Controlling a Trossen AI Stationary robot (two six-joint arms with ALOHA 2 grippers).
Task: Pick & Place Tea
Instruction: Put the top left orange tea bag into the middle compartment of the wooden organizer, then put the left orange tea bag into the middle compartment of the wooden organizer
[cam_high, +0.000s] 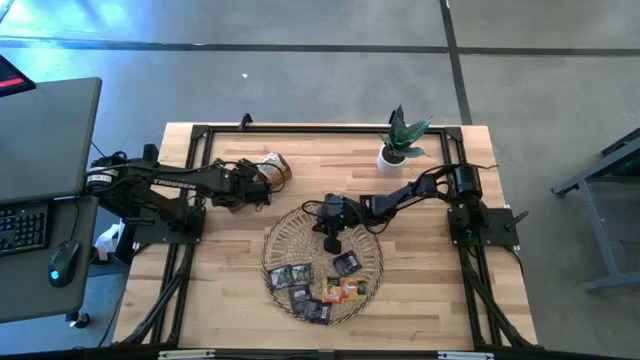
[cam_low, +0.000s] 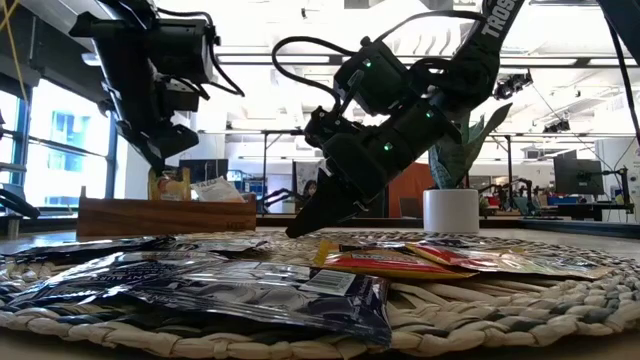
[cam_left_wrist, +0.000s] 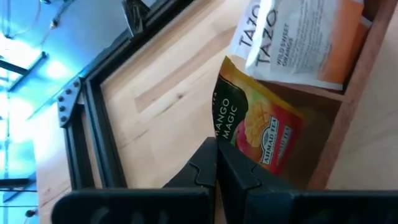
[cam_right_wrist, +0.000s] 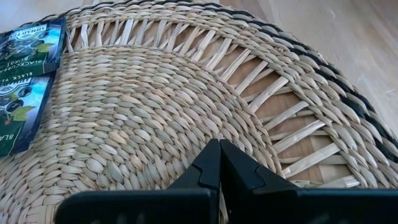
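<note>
Flat tea sachets (cam_high: 318, 288), dark and orange, lie scattered on the near half of the wicker tray (cam_high: 285, 232). More sachets (cam_left_wrist: 292, 50), white-orange and mango-printed, stand tilted in the wooden box (cam_high: 272, 170).

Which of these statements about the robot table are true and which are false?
1. The right end effector hangs over the round woven wicker tray with its fingers closed and empty. True.
2. The left end effector grips a white-and-orange tea sachet. False: it is shut on the orange mango tea sachet in the brown wooden box.
3. Several flat tea sachets lie on the wicker tray. True.
4. The small green plant in a white pot stands on the wicker tray. False: it stands on the bare wooden table, at the far edge.
</note>
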